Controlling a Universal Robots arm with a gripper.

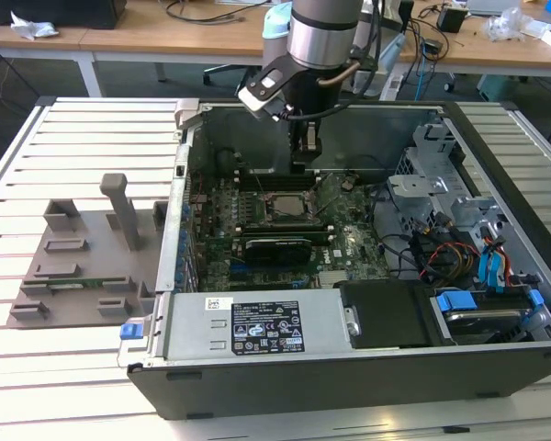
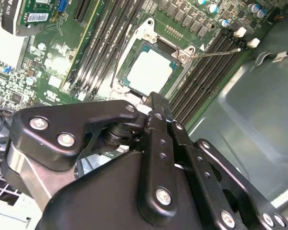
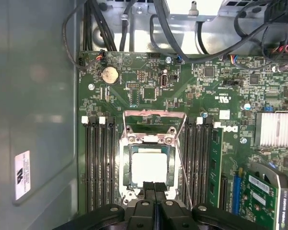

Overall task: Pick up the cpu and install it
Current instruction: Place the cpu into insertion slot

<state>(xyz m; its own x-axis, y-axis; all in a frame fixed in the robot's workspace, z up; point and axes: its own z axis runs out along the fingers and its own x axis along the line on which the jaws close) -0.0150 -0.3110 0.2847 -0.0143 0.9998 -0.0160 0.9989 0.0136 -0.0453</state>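
The cpu is a pale silvery square lying flat in the socket on the green motherboard, also seen in the second wrist view and at the case's middle in the exterior view. The socket's metal cover plate stands folded back beside it, and its thin lever sticks out free. My gripper hangs just above the socket's edge, its two black fingers pressed together with nothing between them. It shows over the board in the exterior view, a short way from the chip.
The open computer case lies on a slatted white table. Memory slots flank the socket on both sides. Cables and a drive cage fill the exterior view's right. A grey fixture block sits outside the case on the exterior view's left.
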